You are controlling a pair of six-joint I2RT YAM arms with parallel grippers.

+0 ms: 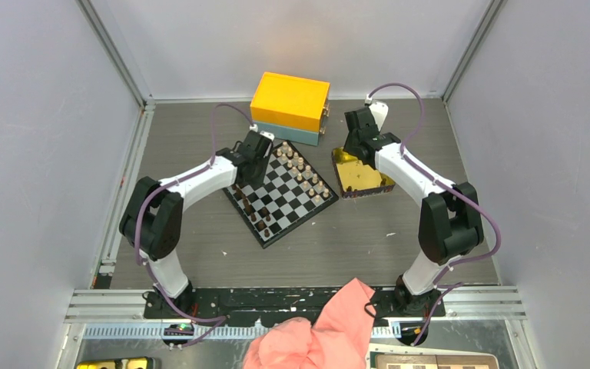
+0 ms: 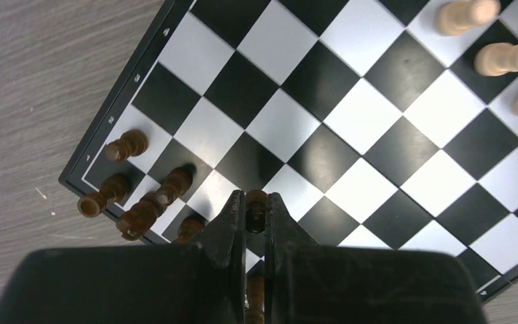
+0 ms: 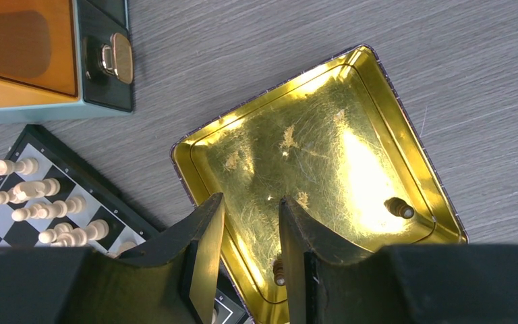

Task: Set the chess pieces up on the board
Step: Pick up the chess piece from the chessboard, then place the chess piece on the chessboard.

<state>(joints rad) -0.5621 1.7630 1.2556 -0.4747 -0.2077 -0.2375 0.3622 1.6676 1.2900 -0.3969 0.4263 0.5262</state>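
Observation:
The black-and-white board (image 1: 286, 194) lies turned like a diamond mid-table. Light tan pieces (image 1: 301, 165) line its far right edge; dark brown pieces (image 1: 257, 215) stand along its near left edge. My left gripper (image 2: 256, 202) hovers over the board's left corner, shut on a dark brown piece (image 2: 256, 208). Several dark pieces (image 2: 127, 145) stand or lean beside it near the corner. My right gripper (image 3: 251, 206) is open and empty above the gold tin (image 3: 297, 101). Three dark pieces lie in the tin, one at the right (image 3: 399, 208) and two below my fingers (image 3: 280, 271).
An orange and teal box (image 1: 290, 106) stands behind the board. A pink cloth (image 1: 319, 330) lies at the near edge between the arm bases. Grey walls close in the table on three sides.

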